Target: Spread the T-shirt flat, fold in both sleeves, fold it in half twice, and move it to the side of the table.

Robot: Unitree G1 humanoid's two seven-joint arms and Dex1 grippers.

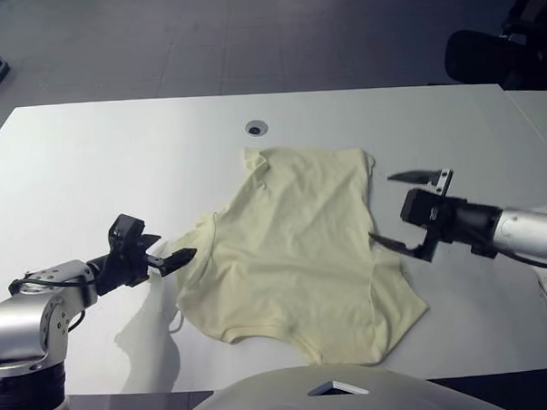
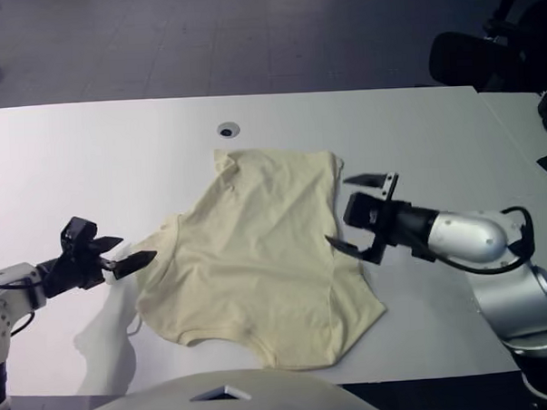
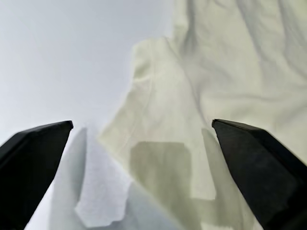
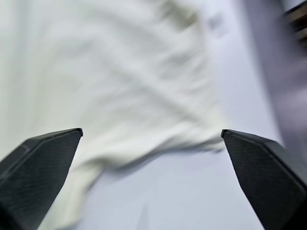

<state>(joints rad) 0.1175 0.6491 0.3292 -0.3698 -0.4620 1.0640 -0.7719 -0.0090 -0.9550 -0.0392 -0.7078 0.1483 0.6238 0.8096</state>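
T-shirt lies between left claw and right claw (both gaping).

Round grommet, black chair, grey floor

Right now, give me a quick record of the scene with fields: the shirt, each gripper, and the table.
T-shirt: pale yellow, mostly spread out, wrinkled, not yet folded
Left gripper: open, at the shirt's left edge, holding nothing
Right gripper: open, at the shirt's right edge, holding nothing
Table: white, with a round cable hole beyond the shirt
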